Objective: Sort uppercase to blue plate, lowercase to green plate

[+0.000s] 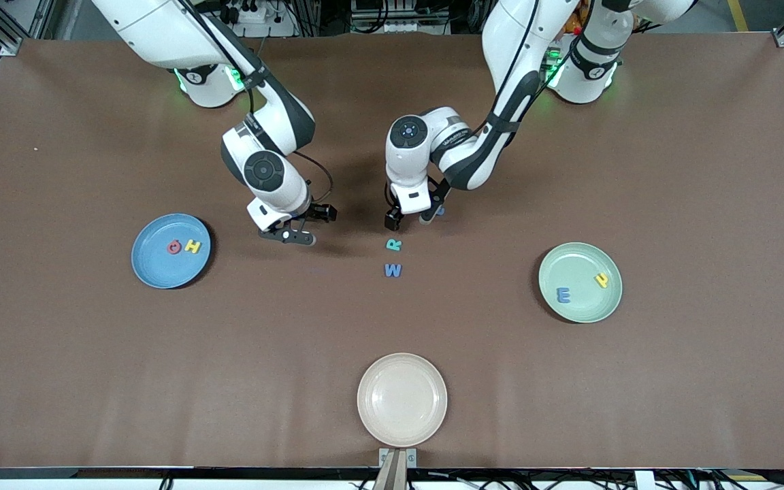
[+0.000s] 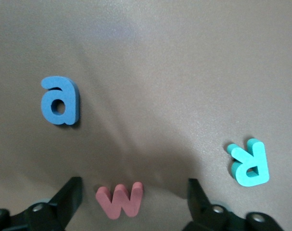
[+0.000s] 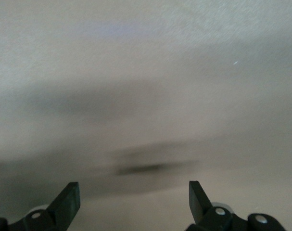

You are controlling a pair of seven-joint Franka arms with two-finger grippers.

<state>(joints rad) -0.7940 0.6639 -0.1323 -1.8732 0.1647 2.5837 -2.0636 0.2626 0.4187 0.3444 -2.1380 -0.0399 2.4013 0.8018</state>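
Looking from the front, the blue plate [image 1: 171, 251] is holding a red Q [image 1: 173, 247] and yellow H [image 1: 192, 246], the green plate [image 1: 580, 282] a blue letter [image 1: 563, 295] and yellow y [image 1: 601, 280], while a teal R [image 1: 394, 244] and blue W [image 1: 393, 270] are lying mid-table. The right gripper [image 1: 288, 237] is hovering between blue plate and R. In the left wrist view, the left gripper [image 2: 131, 199] is standing wide around a red w [image 2: 120, 199], not gripping it, near a blue rounded letter [image 2: 60, 100]. In the right wrist view, wide fingers [image 3: 69, 199] are hanging over bare table [image 3: 146, 86].

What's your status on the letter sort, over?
Left gripper open, straddling the red w. Right gripper open, over bare table. Teal R and blue W unsorted. Nothing in the way.
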